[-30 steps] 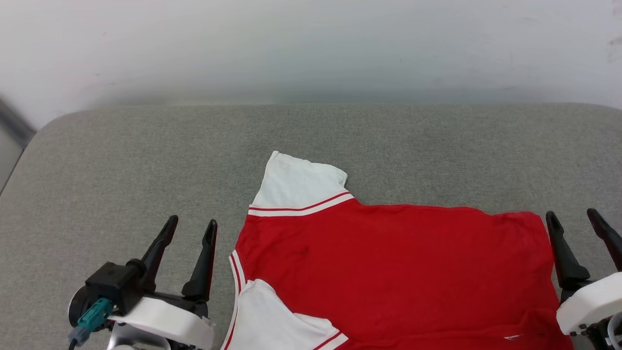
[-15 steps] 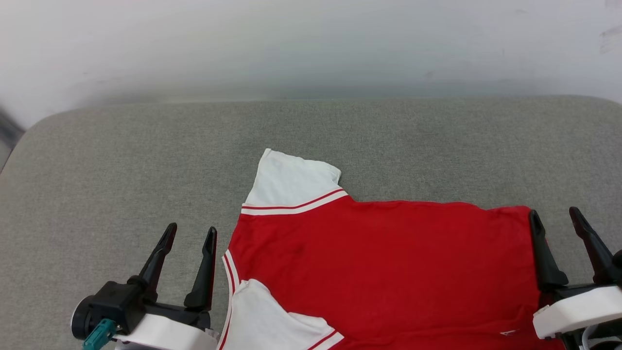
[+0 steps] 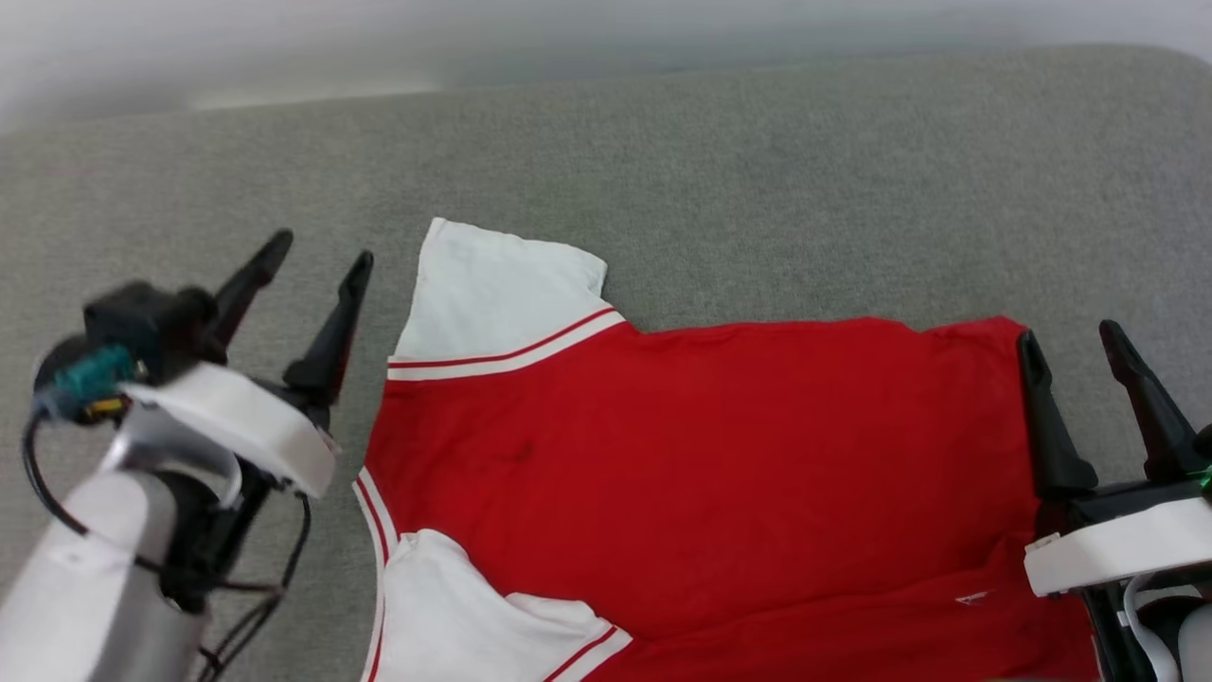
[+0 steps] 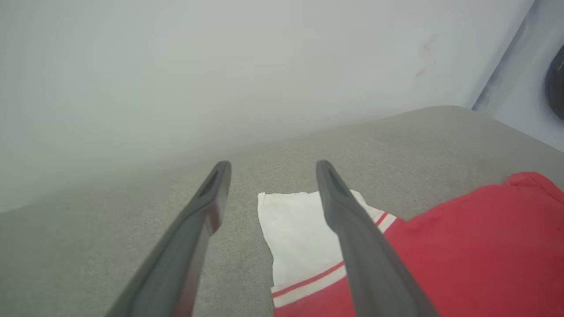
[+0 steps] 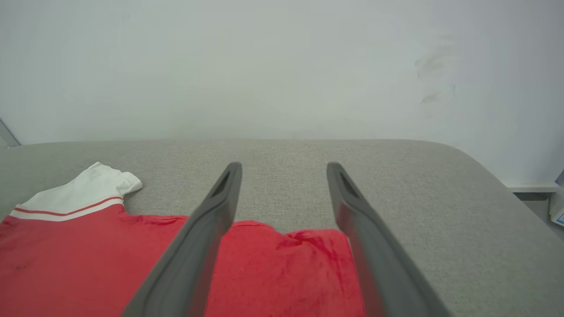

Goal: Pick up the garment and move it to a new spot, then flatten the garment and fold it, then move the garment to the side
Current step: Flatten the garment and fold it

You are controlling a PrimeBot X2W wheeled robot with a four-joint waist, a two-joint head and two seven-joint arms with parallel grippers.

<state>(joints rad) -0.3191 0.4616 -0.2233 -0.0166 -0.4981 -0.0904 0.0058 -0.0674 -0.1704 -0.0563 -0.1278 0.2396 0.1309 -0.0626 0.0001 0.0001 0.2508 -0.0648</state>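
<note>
The garment (image 3: pixel 701 445), a red jersey with white sleeves and red-and-white stripe trim, lies spread flat on the grey cushioned surface (image 3: pixel 757 170). One white sleeve (image 3: pixel 492 294) points away from me; another sits at the near left. My left gripper (image 3: pixel 322 251) hovers open just left of the far sleeve, fingers apart and empty. In the left wrist view that sleeve (image 4: pixel 295 233) lies between and under the left gripper (image 4: pixel 271 165). My right gripper (image 3: pixel 1070 336) stands open over the garment's right hem (image 5: pixel 291 246), nothing between its fingers (image 5: pixel 284 165).
A pale wall (image 5: pixel 264 66) rises behind the grey surface. The surface's rounded right corner (image 5: pixel 476 163) drops off near the right gripper. Bare grey cushion stretches beyond and to the left of the garment.
The head camera has tilted down and shifted, so the whole scene sits higher in view. My left gripper has moved forward beside the far sleeve. The garment lies as before.
</note>
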